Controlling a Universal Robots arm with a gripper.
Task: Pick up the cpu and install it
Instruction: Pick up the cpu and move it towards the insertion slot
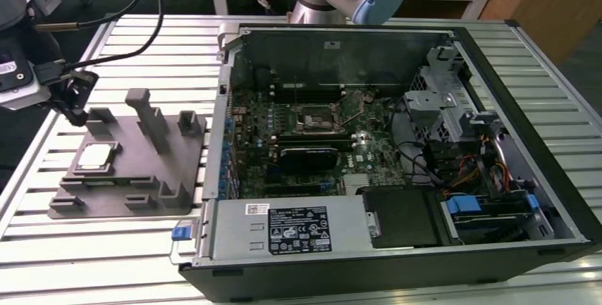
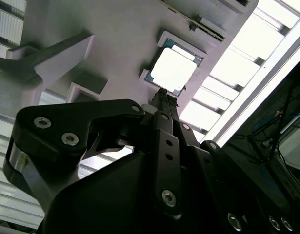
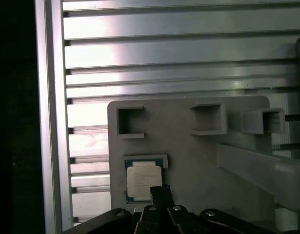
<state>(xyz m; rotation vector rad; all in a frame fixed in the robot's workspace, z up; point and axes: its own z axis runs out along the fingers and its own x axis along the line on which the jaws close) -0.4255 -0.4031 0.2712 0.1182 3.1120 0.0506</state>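
The small flat square cpu (image 1: 97, 157), with its shiny silver metal top, is seen lying flat in a shallow framed recess of the grey plastic tray (image 1: 141, 175) with upright blocks. The tray is set on the slatted aluminium worktop (image 1: 94, 249). The black gripper (image 1: 75, 115) is held just above the tray, near the cpu but apart from it. In the second wrist view its jaws are seen closed to a narrow tip, with nothing gripped. The open black computer case (image 1: 395, 273) is placed beside the tray, on the exterior view's right.
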